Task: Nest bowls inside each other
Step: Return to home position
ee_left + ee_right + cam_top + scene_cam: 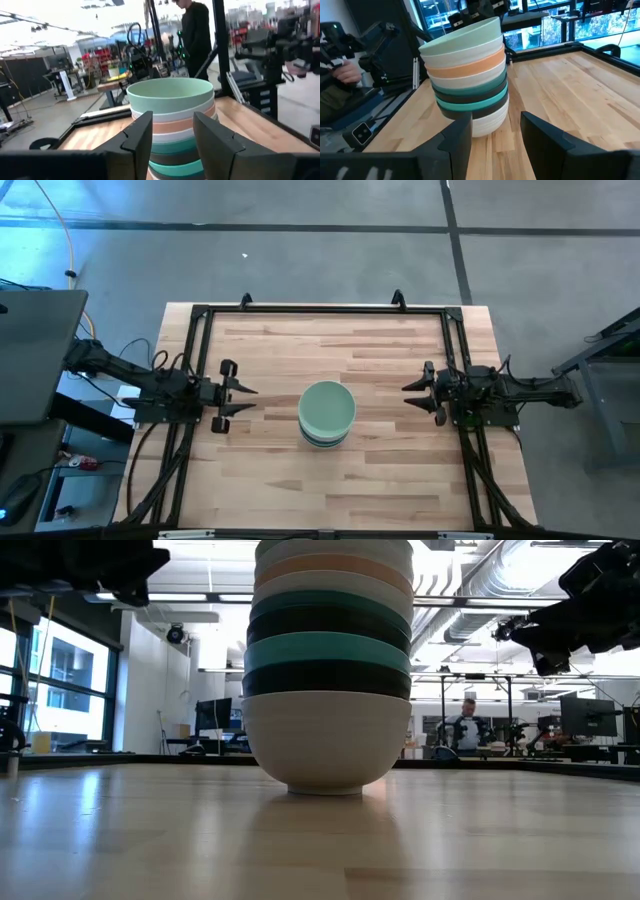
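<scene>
Bowls (327, 415) all nested in one stack mid table (300, 480), mint green bowl (170, 92) on top. Left gripper (238, 408) at 9 o'clock, right gripper (420, 402) at 3, both part open, empty, well apart from it. Stacking looks done, so nothing needs holding.

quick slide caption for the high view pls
Nested bowl stack at table centre, mint green bowl on top; left tool and right tool open on either side.

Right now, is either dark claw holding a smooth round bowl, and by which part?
Nothing is held. The left gripper and right gripper are open, both apart from the stack of smooth round bowls, mint green on top.
</scene>
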`<state>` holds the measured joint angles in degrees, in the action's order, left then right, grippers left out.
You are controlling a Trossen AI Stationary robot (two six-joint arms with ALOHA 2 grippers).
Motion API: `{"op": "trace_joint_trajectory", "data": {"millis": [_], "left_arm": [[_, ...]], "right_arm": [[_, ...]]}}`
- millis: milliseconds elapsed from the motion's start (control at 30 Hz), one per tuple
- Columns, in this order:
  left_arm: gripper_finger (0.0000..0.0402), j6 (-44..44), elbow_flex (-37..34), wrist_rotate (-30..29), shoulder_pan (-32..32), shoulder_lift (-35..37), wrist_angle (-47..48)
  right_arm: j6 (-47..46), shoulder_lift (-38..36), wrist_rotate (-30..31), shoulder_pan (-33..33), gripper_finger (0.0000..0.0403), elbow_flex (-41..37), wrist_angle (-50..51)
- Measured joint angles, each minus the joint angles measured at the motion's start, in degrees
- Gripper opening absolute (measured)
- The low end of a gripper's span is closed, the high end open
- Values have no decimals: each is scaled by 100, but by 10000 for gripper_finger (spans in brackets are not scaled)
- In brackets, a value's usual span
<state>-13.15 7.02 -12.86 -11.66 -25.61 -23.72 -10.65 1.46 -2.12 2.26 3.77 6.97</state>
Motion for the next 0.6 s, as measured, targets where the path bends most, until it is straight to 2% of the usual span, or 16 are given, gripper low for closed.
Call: {"op": "trace_joint_trajectory", "data": {"millis": [167, 433, 600], "left_arm": [[145, 225, -627, -21, 0, 0, -1203], [181, 336, -623, -208, 106, 1, -1473], [196, 348, -623, 123, 403, 0, -1526]], "right_arm": [[-134, -1, 2, 0, 161, 0, -38], [-243, -1, 60, 0, 161, 0, -34], [-261, -1, 62, 0, 161, 0, -36]]}}
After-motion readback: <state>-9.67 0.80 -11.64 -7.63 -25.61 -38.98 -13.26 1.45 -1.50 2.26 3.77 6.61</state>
